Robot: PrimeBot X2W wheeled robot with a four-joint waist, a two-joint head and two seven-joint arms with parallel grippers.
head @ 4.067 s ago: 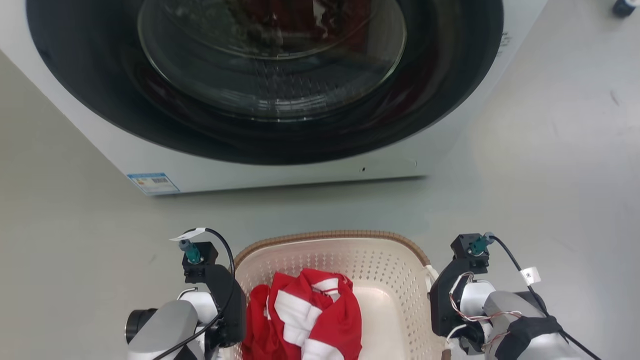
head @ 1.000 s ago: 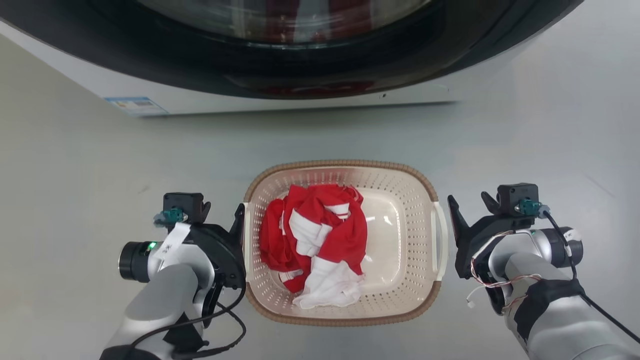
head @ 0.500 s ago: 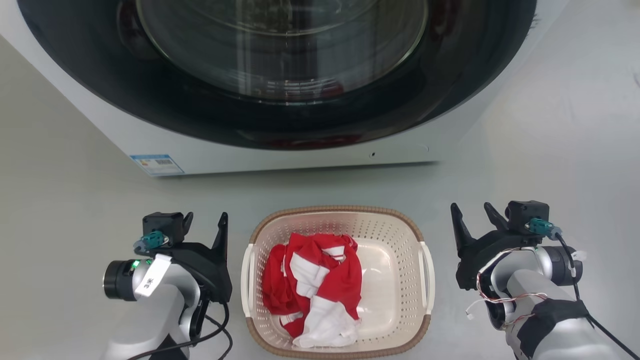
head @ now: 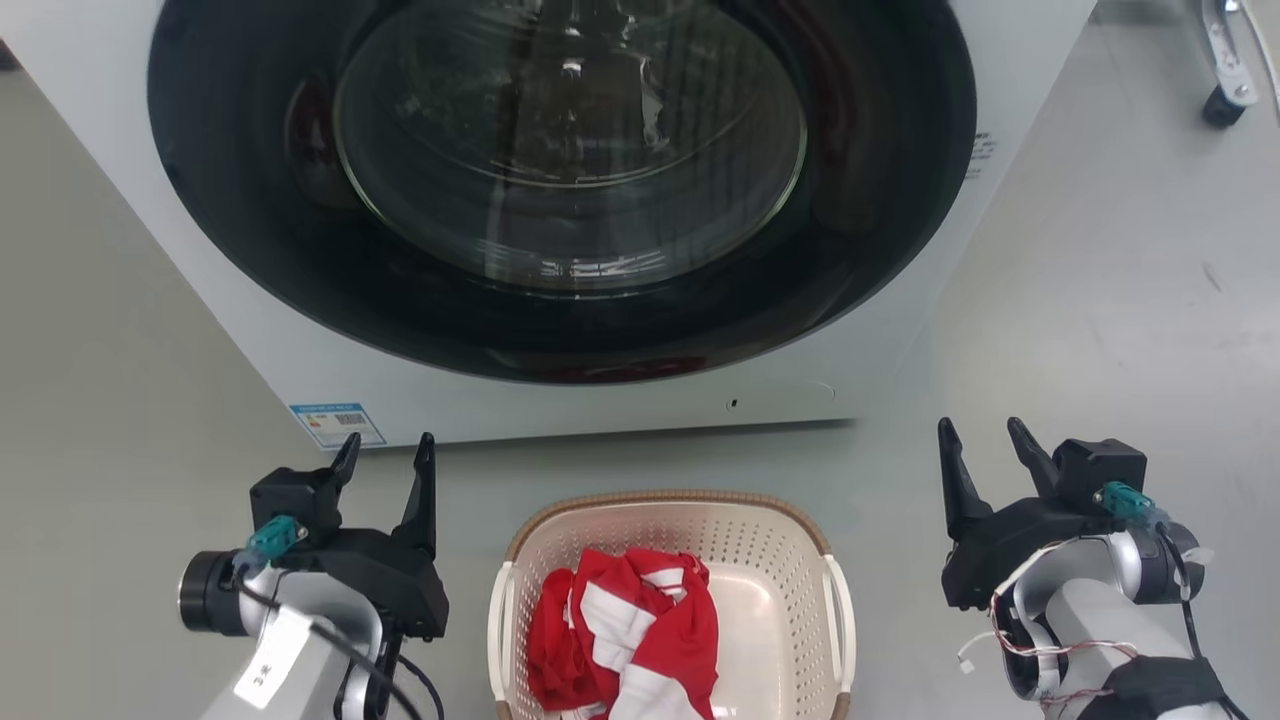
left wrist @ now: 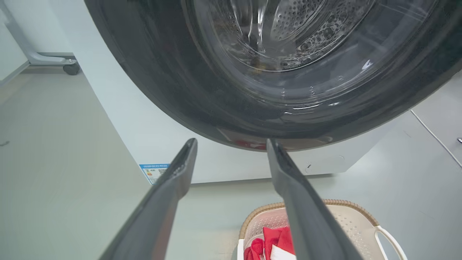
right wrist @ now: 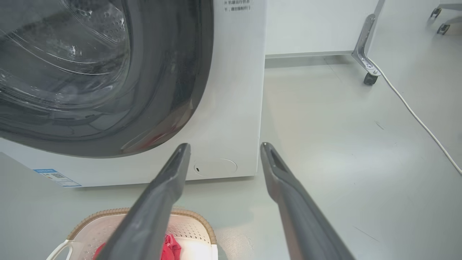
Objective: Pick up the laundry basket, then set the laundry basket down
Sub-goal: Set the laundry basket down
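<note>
Left pincer (head: 388, 445) and right pincer (head: 980, 432) released one laundry basket (head: 762, 548).

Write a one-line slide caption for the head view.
Left gripper and right gripper, both open, flank the laundry basket of red-and-white clothing before the washer.

A test or lab space fitted out as a laundry corner is suggested. A white front-loading washer (head: 600, 412) is set free-standing on a bare, smooth grey floor (head: 1100, 300). White partition panels (right wrist: 314, 25) are carried on metal legs (right wrist: 362, 43) with castors (right wrist: 369, 78), and a loose cable (right wrist: 415, 115) is laid across the floor. A laundry basket (head: 670, 498) of red-and-white clothing (head: 640, 640) is placed before the washer.
</note>
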